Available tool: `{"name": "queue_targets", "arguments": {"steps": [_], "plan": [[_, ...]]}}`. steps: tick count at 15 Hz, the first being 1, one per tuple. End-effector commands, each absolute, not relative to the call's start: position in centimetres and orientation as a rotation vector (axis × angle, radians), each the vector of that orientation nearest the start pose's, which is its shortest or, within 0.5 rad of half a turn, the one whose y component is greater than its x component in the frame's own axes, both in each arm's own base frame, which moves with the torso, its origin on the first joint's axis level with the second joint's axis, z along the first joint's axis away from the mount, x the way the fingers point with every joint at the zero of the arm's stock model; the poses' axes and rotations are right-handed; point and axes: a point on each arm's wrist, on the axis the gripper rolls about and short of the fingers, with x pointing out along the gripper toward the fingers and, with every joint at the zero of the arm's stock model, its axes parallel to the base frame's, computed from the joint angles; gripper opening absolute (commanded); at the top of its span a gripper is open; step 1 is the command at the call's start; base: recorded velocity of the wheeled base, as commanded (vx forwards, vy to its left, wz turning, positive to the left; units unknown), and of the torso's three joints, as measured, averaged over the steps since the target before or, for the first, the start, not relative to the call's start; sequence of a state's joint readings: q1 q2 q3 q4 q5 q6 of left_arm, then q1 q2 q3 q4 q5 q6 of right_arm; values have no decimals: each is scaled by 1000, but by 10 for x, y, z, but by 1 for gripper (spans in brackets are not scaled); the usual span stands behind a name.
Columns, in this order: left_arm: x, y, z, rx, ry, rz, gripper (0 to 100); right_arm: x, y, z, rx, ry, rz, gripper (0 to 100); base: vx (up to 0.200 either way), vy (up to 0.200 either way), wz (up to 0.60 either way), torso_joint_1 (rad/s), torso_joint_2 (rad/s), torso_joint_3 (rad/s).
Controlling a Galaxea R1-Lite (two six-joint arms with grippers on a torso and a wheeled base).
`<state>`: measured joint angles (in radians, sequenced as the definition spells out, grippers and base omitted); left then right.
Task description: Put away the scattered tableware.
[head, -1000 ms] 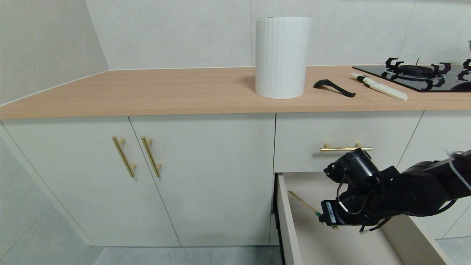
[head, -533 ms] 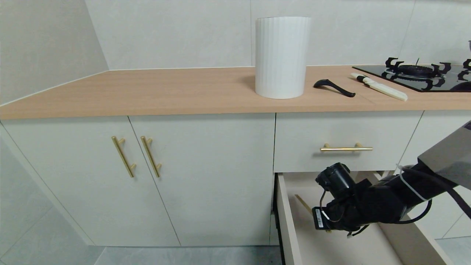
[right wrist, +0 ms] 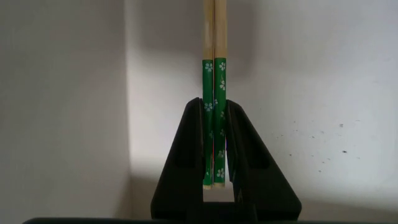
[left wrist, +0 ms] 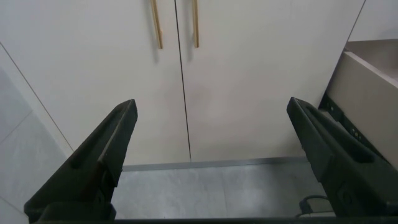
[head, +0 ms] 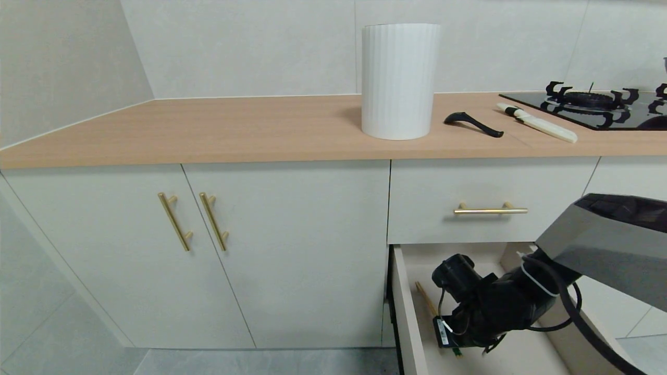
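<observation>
Low in the open drawer [head: 407,317], the right gripper [right wrist: 214,104] is clamped on a pair of chopsticks [right wrist: 214,37]. Their green flowered ends sit between its fingers, and the bare wood juts out past the fingertips, close along the drawer's left wall and towards the back. Whether they touch the drawer floor is unclear. The left gripper [left wrist: 211,118] hangs with jaws wide apart and nothing between them, facing the cabinet doors [left wrist: 249,81]. On the counter [head: 234,130] above lie a black spoon [head: 473,124] and a knife [head: 536,123], between a white canister [head: 398,80] and the stove [head: 589,107].
</observation>
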<state>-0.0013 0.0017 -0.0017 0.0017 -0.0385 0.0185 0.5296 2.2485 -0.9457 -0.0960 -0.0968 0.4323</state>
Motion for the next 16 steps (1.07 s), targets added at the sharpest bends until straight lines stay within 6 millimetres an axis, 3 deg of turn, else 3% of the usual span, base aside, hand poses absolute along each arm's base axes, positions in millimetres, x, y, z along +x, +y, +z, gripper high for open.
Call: {"name": "queue_targets", "arguments": {"steps": [1,13,14,16], "plan": [[-23,-1,76,18,1,-40,100,297,172,-26,-21,1235,98,0,0,0,0,0,0,0],[-23,-1,76,18,3,-40,100,297,171,-29,-44,1232,72,0,0,0,0,0,0,0],[-23,-1,76,18,1,-40,100,297,171,-29,-44,1232,72,100,0,0,0,0,0,0],[-23,-1,76,18,1,-38,100,297,171,-29,-44,1232,72,100,0,0,0,0,0,0]]}}
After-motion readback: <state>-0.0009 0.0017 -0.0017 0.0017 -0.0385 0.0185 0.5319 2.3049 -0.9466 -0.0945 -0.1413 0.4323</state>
